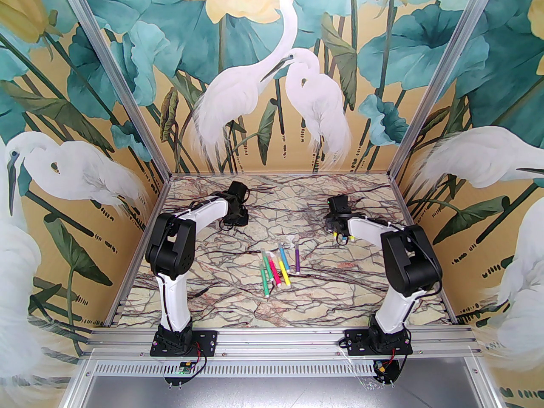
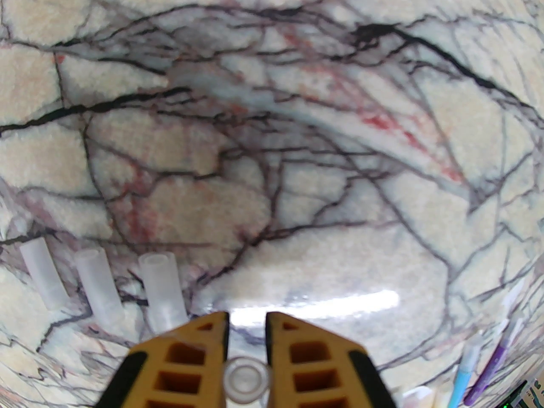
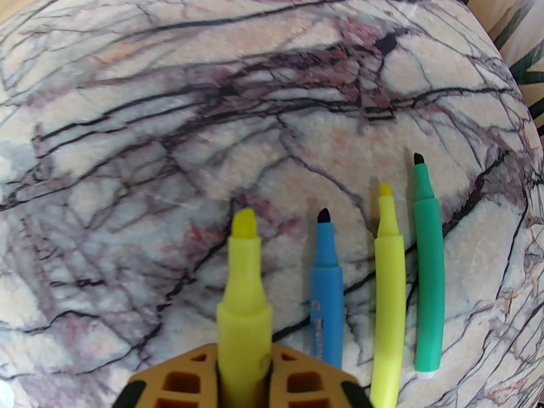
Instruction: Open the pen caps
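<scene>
Three caps (image 2: 97, 285) in row beside left end effector (image 2: 247, 319); pens (image 1: 276, 270) clustered on table (image 1: 221, 270)

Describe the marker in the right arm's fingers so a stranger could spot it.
On the marble table, find the right arm. Its fingers clamp an uncapped yellow marker. The blue marker, second yellow marker and green marker beside it lie loose on the table; this one is gripped.
</scene>
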Controlling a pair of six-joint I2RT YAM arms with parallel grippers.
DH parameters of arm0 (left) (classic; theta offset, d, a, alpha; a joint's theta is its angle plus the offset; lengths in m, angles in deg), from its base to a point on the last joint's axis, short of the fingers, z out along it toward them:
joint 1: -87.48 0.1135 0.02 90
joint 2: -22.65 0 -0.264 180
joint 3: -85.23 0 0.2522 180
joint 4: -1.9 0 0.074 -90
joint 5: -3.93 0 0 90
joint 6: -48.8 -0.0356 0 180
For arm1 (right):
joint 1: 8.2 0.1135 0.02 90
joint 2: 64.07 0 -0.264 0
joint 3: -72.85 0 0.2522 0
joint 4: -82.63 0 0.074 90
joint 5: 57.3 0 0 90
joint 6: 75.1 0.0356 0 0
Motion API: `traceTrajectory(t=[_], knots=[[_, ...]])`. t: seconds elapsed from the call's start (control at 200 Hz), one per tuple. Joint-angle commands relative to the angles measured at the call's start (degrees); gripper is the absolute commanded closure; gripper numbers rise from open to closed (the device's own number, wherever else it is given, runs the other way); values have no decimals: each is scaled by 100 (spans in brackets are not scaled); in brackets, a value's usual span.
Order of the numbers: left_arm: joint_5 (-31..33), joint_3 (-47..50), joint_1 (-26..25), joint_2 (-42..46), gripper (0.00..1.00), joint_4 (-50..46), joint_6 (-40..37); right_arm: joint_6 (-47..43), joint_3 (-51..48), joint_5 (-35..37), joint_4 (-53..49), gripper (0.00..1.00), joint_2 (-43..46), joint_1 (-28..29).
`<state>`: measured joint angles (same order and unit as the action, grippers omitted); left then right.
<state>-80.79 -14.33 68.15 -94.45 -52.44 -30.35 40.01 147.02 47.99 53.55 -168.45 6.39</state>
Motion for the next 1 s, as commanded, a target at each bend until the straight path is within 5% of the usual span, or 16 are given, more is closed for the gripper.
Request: traceTrajectory(t=[0.0,0.995], knots=[[211,-163,43,-177,100,-117,-86,167,148,158,-183,100,-154,-42],[250,-268,47,-445,83,-143,-145,227,477,238,-640,81,-497,-114]])
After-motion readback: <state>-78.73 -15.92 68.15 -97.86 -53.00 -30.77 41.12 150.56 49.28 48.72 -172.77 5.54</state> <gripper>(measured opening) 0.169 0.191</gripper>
